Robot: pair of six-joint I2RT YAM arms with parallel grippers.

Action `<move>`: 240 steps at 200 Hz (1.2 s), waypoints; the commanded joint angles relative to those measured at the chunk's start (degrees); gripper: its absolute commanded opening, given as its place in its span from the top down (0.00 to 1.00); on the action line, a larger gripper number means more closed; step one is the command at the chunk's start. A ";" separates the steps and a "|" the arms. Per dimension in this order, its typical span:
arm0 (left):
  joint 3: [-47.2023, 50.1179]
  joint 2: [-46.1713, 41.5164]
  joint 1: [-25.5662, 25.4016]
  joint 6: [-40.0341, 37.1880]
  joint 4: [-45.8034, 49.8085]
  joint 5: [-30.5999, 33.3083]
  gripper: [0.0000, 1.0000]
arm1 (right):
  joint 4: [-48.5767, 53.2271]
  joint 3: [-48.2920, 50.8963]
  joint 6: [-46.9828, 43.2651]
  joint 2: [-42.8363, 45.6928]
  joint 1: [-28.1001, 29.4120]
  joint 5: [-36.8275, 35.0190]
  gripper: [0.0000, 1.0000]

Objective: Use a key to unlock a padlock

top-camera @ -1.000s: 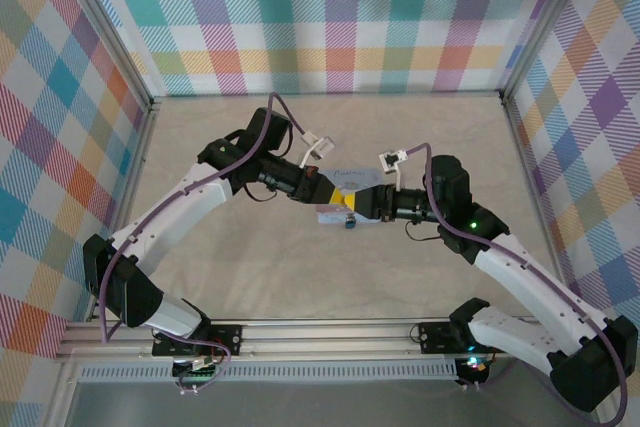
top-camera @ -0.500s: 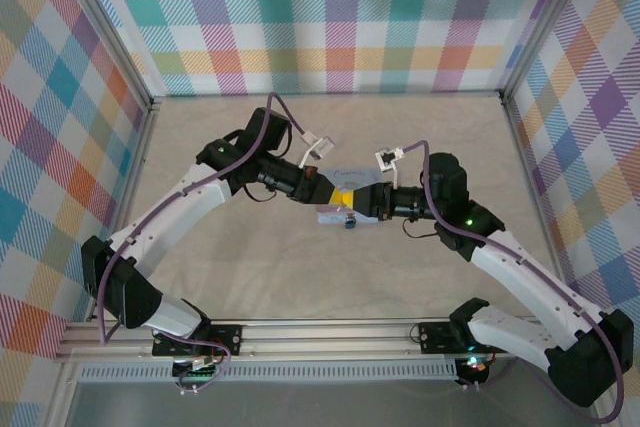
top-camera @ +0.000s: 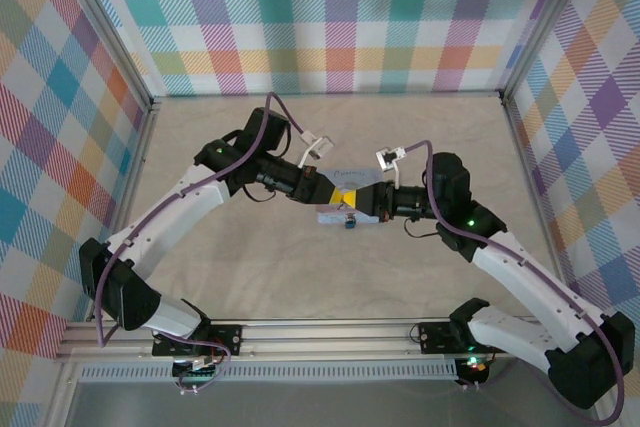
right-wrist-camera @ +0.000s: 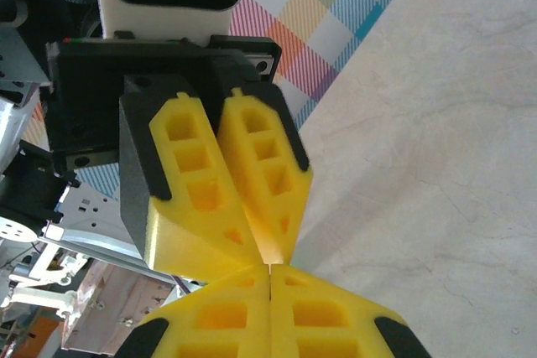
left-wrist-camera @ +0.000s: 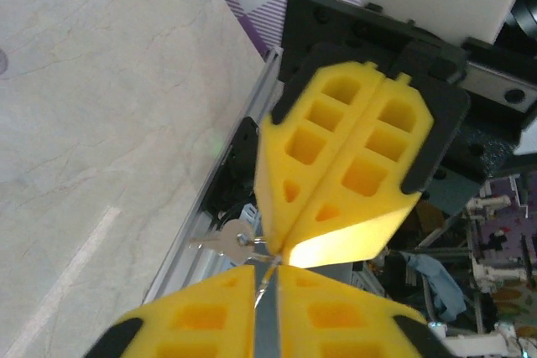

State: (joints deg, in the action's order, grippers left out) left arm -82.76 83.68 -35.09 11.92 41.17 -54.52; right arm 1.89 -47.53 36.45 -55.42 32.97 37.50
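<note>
we are at the handover step: the left gripper [left-wrist-camera: 270, 274] and the right gripper [right-wrist-camera: 270, 276] meet tip to tip in the air over the middle of the worktop [top-camera: 250, 267], and as far as we can judge the lock is not yet open. the left gripper is opening, with a thin grey strip [left-wrist-camera: 267, 324] of background seen between its pads. a small silver key [left-wrist-camera: 220, 243] dangles on a ring [left-wrist-camera: 244, 239] right at its fingertips. the right gripper has its pads pressed flat together, and we cannot tell what, if anything, is pinched at the very tip. from above, the padlock [top-camera: 350, 224] is a tiny dark bluish piece just on the near side of the meeting fingertips, at the near edge of the pale blue tin [top-camera: 330, 215]; whether it hangs or lies there we cannot tell. next the left gripper has to let go and back away. the tin lies directly beneath the fingers, and the loose key and ring could snag between the pads
</note>
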 commanded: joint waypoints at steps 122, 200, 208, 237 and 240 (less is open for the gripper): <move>9.39 -7.96 8.37 42.21 -20.60 12.14 0.27 | 4.27 -11.65 -47.57 5.57 1.47 -26.27 1.00; 3.31 -3.92 7.26 63.08 -32.96 4.74 0.28 | -0.62 -14.95 -61.68 3.76 3.32 -24.32 1.00; 3.31 -3.87 6.71 65.54 -35.71 4.38 0.27 | -1.77 -13.95 -63.30 4.26 4.03 -23.42 1.00; 1.38 -2.31 3.85 69.20 -39.00 2.33 0.30 | -3.38 -12.80 -64.54 4.51 5.47 -24.75 1.00; 1.11 -2.22 3.50 69.19 -39.13 2.19 0.30 | -3.38 -12.69 -64.61 4.53 5.60 -24.75 1.00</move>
State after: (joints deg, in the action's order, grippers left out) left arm -78.30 79.96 -29.10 73.84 7.33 -48.31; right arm 2.09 -60.84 -24.32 -51.55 37.50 12.03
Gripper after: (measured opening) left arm 0.712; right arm 0.063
